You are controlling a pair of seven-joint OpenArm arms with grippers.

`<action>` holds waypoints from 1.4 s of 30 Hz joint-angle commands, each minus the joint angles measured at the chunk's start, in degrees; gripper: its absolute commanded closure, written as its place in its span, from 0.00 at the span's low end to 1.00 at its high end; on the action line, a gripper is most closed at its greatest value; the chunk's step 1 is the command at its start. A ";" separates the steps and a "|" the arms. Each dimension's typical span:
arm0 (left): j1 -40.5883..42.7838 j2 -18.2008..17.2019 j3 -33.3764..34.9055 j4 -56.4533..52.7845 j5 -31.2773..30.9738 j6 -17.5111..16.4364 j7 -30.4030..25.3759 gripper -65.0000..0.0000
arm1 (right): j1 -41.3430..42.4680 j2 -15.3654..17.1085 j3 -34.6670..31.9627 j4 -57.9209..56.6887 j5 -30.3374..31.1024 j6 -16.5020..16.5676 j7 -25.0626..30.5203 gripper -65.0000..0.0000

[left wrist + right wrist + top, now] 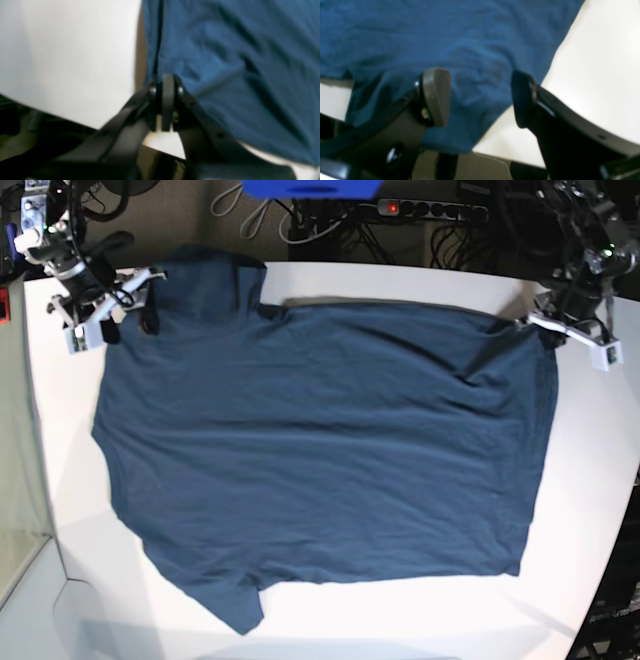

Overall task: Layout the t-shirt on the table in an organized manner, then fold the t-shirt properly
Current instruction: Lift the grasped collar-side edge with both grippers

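- T-shirt [320,450]: dark blue, spread nearly flat across the table [590,480], one sleeve toward the near edge, light creases throughout.
- Left gripper [167,85]: fingers pinched together on the shirt's far corner hem, cloth slack, with folds.
- Right gripper [480,97]: jaws spread wide over the far sleeve, nothing clasped between them.
- Table: white, curved edge, bare margin except where the far sleeve overhangs the edge.

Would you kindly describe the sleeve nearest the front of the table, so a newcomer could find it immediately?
Start from the white table, which the dark blue t-shirt covers only in part, lying spread flat. Follow the shirt's left side, as the base view shows it, down to the near edge: the sleeve is the short flap jutting out there. Unlike the far sleeve, no robot tool is near it.
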 commanded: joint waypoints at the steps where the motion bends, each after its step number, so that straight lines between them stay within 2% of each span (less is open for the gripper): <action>1: 0.20 -0.73 -1.40 0.97 -0.18 -0.01 -0.86 1.00 | -0.75 -0.33 0.26 0.86 0.66 -0.07 1.18 0.40; 8: 0.11 -0.90 -2.63 0.62 0.00 -0.01 -0.86 1.00 | -2.68 -0.77 -0.18 0.60 0.66 -0.07 1.10 0.40; 15: -0.16 -0.99 -2.54 -5.00 0.00 -0.01 -0.86 1.00 | -2.42 -2.09 -0.53 0.51 0.66 -0.07 -2.60 0.40; 18: 0.02 -2.31 -2.37 -7.20 -0.26 -0.01 -0.86 1.00 | -2.59 -2.79 -0.53 0.51 0.57 -0.07 -2.51 0.40; 29: -0.33 -2.92 -2.37 -14.50 -0.18 -0.01 -1.39 1.00 | -2.51 -3.41 -0.62 -3.71 0.57 -0.07 -2.51 0.40; 38: -0.33 -2.92 -2.37 -14.94 0.00 -0.01 -1.39 1.00 | -2.42 -3.49 -0.70 -4.77 0.57 -0.07 -2.51 0.40; 42: -0.33 -2.92 -2.37 -14.94 -0.18 -0.01 -1.39 1.00 | -2.33 -3.41 -3.17 -7.14 0.57 -0.07 -1.98 0.40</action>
